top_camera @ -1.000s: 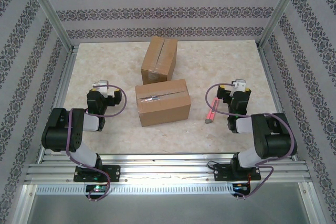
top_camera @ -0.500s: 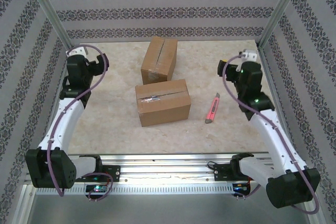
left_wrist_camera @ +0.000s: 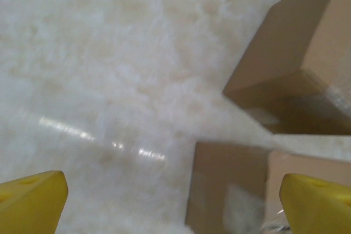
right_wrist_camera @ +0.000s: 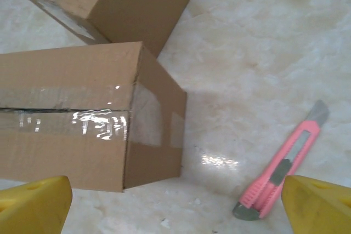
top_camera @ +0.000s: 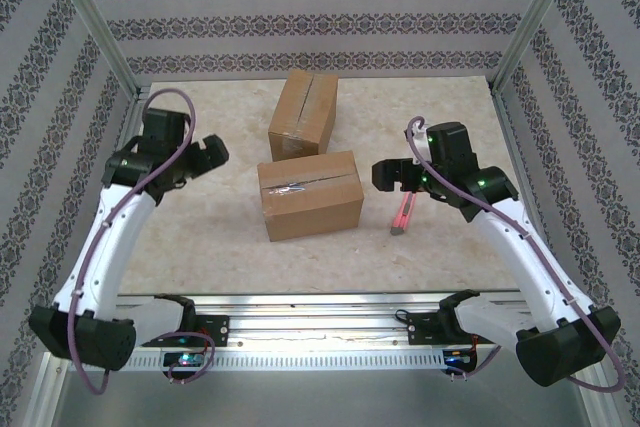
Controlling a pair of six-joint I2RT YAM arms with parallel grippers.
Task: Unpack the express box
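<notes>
- The express box (top_camera: pixel 310 195) sits mid-table, with shiny tape along its top seam.
- A 2nd box (top_camera: pixel 303 113), also taped, stands just behind it.
- A pink utility knife (top_camera: pixel 403 212) lies on the table (top_camera: pixel 200 237), near the express box's right side.
- The left gripper (top_camera: pixel 211 152) hovers left of the express box, jaws spread, empty.
- The right gripper (top_camera: pixel 384 174) hovers over the knife's far end, jaws spread, empty.
</notes>
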